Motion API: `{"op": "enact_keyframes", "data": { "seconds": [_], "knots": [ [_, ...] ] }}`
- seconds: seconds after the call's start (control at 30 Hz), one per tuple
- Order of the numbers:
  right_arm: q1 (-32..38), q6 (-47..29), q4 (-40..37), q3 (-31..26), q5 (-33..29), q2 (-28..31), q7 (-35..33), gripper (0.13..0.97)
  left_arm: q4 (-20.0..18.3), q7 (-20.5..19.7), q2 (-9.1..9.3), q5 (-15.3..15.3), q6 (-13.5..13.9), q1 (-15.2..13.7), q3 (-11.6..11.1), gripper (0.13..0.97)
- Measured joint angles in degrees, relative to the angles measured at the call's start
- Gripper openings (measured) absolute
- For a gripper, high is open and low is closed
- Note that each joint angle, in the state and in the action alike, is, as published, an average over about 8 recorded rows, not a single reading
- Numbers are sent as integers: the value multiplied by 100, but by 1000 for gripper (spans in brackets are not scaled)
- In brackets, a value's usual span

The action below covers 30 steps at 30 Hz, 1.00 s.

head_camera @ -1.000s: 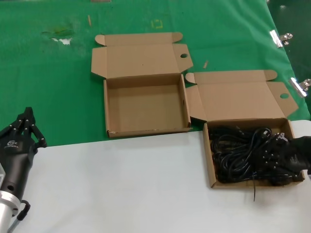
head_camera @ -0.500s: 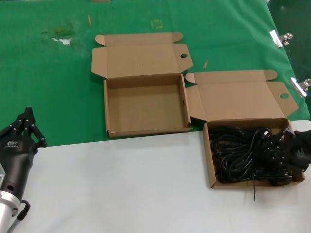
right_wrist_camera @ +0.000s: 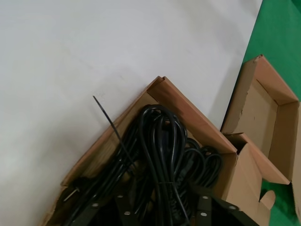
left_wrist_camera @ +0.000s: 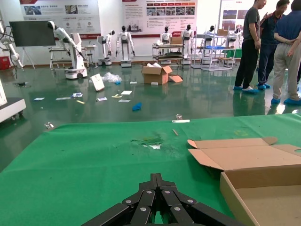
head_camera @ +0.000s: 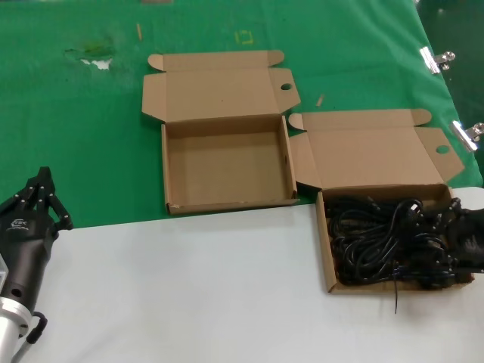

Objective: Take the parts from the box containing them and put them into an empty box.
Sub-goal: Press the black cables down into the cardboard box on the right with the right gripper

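The right gripper is lowered into the box containing the parts at the table's right edge, its dark fingers spread among the black cables; whether any bundle is actually gripped cannot be told. The empty box is set close by on the green cloth. The left gripper is parked near the left edge, fingers drawn together.

Tangling is judged the main risk — several coils may be lifted at once, or the light box dragged along. A loose cable tie could also be snagged.

The near surface is a white tabletop — beyond it, an exhibition hall with people is seen.
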Motion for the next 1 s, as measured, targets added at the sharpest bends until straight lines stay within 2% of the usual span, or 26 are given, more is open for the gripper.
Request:
{"op": "enact_keyframes", "data": {
  "seconds": [0.03, 0.3, 0.6, 1.0],
  "knots": [
    [18, 2, -22, -3, -2, -17, -21, 308, 0, 0, 0, 0, 0, 0, 0, 140],
    [133, 36, -168, -30, -17, -154, -149, 491, 0, 0, 0, 0, 0, 0, 0, 140],
    [181, 67, -267, -47, 3, -291, -249, 625, 0, 0, 0, 0, 0, 0, 0, 140],
    [214, 115, -377, -63, 12, -415, -484, 567, 0, 0, 0, 0, 0, 0, 0, 140]
  ]
}}
